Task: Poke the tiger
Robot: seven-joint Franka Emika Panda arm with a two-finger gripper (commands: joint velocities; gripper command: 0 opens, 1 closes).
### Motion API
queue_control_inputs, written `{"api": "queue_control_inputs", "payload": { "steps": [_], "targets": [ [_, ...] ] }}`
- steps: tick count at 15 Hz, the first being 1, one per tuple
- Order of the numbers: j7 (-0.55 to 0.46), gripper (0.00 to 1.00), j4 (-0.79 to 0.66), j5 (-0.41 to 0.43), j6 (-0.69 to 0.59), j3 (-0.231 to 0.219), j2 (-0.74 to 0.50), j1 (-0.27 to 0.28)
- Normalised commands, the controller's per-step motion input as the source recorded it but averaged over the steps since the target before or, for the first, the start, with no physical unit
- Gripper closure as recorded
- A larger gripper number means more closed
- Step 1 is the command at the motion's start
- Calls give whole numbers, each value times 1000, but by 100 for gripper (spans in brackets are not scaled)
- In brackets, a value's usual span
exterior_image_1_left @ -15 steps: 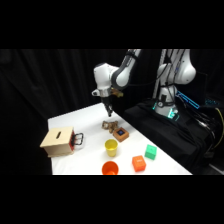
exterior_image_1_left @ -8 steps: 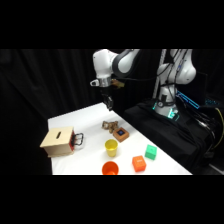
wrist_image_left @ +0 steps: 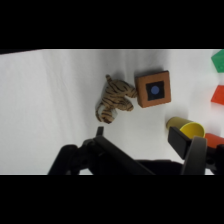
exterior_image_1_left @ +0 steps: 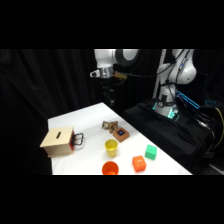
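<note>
Wrist view shows my gripper (wrist_image_left: 137, 137) has gone up high with fingers spread apart, so the tiger (wrist_image_left: 115, 99), touching the brown block (wrist_image_left: 153, 89), looks poked already.

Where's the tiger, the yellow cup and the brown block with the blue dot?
tiger (wrist_image_left: 116, 97): wrist view, on the middle of its striped body.
yellow cup (exterior_image_1_left: 111, 147): side view, on its front wall.
brown block (wrist_image_left: 153, 89): wrist view, on the blue dot on its top.
</note>
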Motion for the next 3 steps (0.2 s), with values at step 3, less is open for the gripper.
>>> {"api": "queue_control_inputs", "payload": {
  "steps": [3],
  "targets": [
    [295,0,6,-158,-130,20,-192,109]
  ]
}}
